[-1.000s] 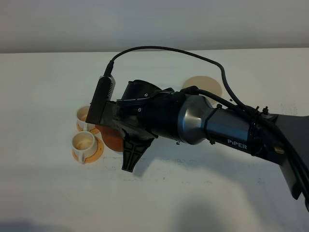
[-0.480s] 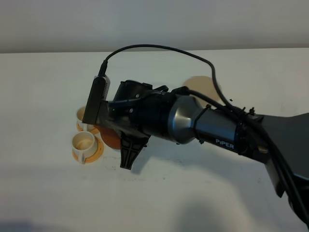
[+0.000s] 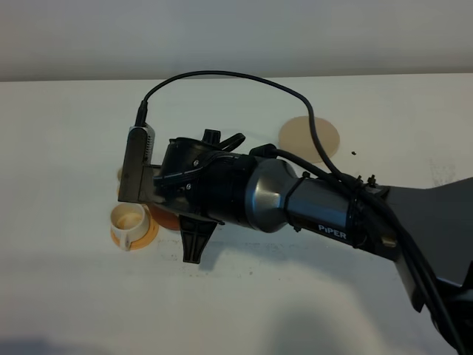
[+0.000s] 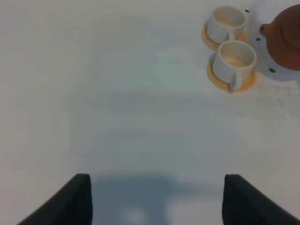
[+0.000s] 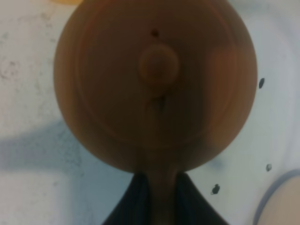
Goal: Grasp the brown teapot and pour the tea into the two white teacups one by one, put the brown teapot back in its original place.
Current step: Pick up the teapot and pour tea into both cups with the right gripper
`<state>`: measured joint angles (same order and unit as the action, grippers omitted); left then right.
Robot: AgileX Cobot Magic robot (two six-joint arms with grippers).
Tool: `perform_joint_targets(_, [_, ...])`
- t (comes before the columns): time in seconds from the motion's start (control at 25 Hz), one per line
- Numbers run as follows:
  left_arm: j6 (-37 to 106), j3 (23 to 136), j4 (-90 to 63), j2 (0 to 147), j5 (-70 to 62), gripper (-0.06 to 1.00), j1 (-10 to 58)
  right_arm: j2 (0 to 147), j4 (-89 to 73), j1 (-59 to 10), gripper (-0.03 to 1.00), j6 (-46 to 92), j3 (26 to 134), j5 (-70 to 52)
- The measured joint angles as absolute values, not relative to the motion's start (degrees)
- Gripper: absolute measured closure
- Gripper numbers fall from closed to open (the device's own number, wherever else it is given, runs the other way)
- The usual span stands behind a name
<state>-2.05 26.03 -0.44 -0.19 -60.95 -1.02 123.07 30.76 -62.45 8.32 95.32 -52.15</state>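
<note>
My right gripper (image 5: 158, 198), clamped on the brown teapot (image 5: 154, 79) handle, has shifted left, now hiding the far teacup (image 4: 227, 21).

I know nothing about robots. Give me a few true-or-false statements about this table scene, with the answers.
1. The right claw is shut on the teapot's handle. True.
2. The teapot sits on the beige coaster. False: nothing stands on the coaster; the teapot is beside the cups.
3. Both white cups stand on orange saucers. True.
4. The left claw holds a cup. False: it is open and empty.
5. The teapot has no lid. False: its knobbed lid is on.
</note>
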Motion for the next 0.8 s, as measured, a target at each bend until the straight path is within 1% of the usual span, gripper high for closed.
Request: perform_joint_targets(0.8, [-2.05, 26.03, -0.44, -0.19, -60.95, 0.38, -1.02, 123.52, 35.87, -64.62, 0.87, 8.75, 95.42, -50.91])
